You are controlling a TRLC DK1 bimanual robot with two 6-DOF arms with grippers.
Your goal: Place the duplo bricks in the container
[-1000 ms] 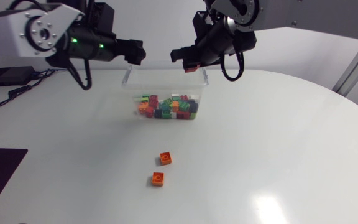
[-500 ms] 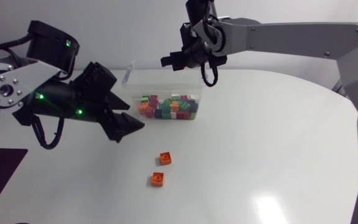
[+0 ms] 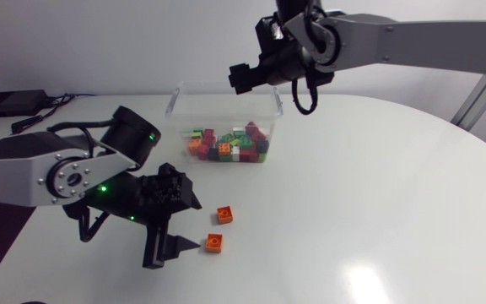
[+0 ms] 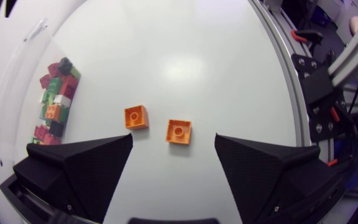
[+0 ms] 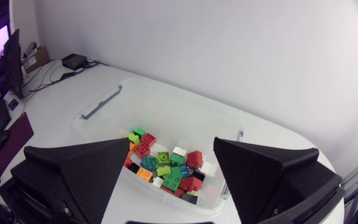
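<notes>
White table [image 3: 378, 194] bears two orange, square duplo bricks [image 3: 224, 214], slightly apart.

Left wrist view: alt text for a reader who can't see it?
Open left gripper above the white table, with two loose orange bricks just ahead of its fingers: the near brick facing the gap, the far brick toward the clear container, which holds many mixed-colour bricks.

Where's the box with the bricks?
Head view: the container sits at the far middle of the table, under the right gripper, beyond the orange bricks.
</notes>
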